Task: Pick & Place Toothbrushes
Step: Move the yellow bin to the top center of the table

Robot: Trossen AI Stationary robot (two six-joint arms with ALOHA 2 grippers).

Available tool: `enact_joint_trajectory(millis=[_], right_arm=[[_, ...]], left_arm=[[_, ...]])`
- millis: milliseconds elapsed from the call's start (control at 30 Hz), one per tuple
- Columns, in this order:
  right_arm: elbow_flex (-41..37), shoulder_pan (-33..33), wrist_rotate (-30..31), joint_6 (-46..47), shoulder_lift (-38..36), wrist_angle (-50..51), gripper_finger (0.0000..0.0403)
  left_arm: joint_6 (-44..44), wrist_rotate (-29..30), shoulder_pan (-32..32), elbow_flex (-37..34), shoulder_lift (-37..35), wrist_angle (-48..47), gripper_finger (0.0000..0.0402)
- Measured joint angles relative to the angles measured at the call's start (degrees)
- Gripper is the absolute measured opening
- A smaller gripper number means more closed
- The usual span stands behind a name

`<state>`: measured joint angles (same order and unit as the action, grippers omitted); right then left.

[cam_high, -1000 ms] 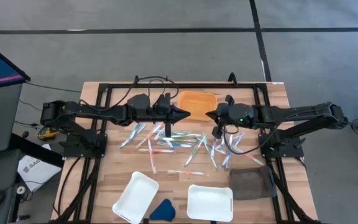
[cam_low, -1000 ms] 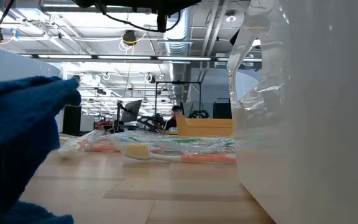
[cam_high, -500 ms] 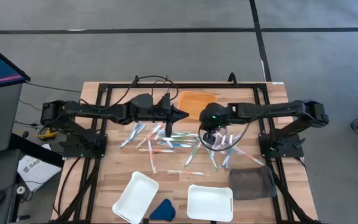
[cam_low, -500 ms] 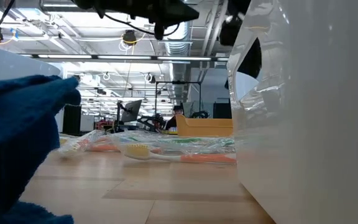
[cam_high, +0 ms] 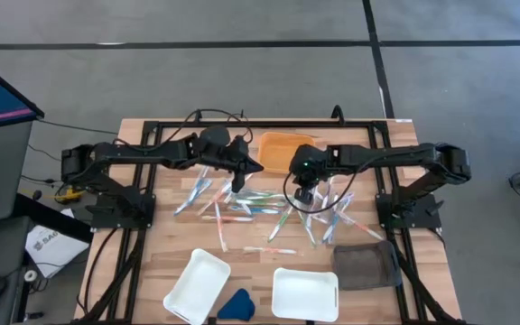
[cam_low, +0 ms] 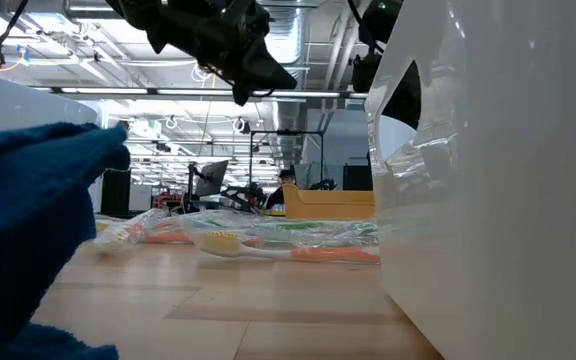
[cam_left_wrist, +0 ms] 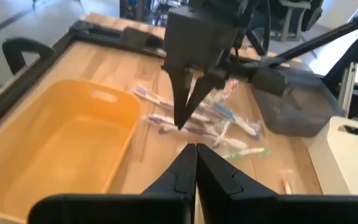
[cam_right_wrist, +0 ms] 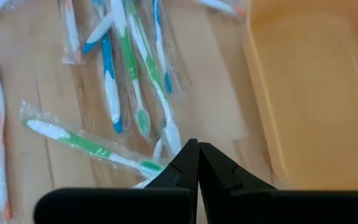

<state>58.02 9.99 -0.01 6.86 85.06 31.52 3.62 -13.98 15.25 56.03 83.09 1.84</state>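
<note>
Both my pincers clenched empty: left pincer (cam_high: pixel 258 166), right pincer (cam_high: pixel 301 191) over toothbrushes (cam_high: pixel 251 205); tabletop (cam_high: pixel 152 262) front holding trays and a blue cloth; two white trays (cam_high: pixel 197 282), one orange tray (cam_high: pixel 283 149).

Both dark arms reach in from the table's sides toward its middle and nearly meet there. The left gripper (cam_high: pixel 258 167) has its two fingers pressed together into a point, aimed across at the other arm. The right gripper (cam_left_wrist: pixel 184 118) hangs from a bent wrist, pointing down at the tabletop, its fingers likewise pinched tight with nothing between them.
</note>
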Motion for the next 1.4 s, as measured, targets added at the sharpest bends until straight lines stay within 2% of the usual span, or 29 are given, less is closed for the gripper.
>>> enact_joint_trajectory(millis=[300,600,733,967,1133,1333,1400], right_arm=[[0.0,-1.3,0.0,0.7,0.0,-0.2,0.0001],[0.0,-0.9,0.0,0.2,0.2,1.7,0.0001],[0.0,-0.3,0.2,0.0,0.2,2.0,0.0001],[0.0,1.2,0.2,-8.5,0.2,2.3,0.0001],[0.0,1.4,0.2,-5.8,0.2,2.3,0.0001],[-1.0,1.4,0.2,-2.5,0.2,2.4,0.0001],[-1.5,1.7,0.2,-2.3,0.3,2.6,0.0001]], left_arm=[[-2.1,0.0,-1.4,0.2,2.0,-0.4,0.0003],[-3.4,-0.1,-2.0,6.8,14.9,-2.9,0.0003],[-4.4,0.4,-2.0,9.6,17.9,-2.4,0.0003],[-12.1,1.1,-2.0,9.8,17.7,2.6,0.0003],[-7.3,1.3,-2.0,9.9,17.3,2.6,0.0003],[-6.3,1.6,-2.0,9.7,18.2,-4.8,0.0003],[-6.6,2.2,-2.0,9.7,18.8,-4.5,0.0003]])
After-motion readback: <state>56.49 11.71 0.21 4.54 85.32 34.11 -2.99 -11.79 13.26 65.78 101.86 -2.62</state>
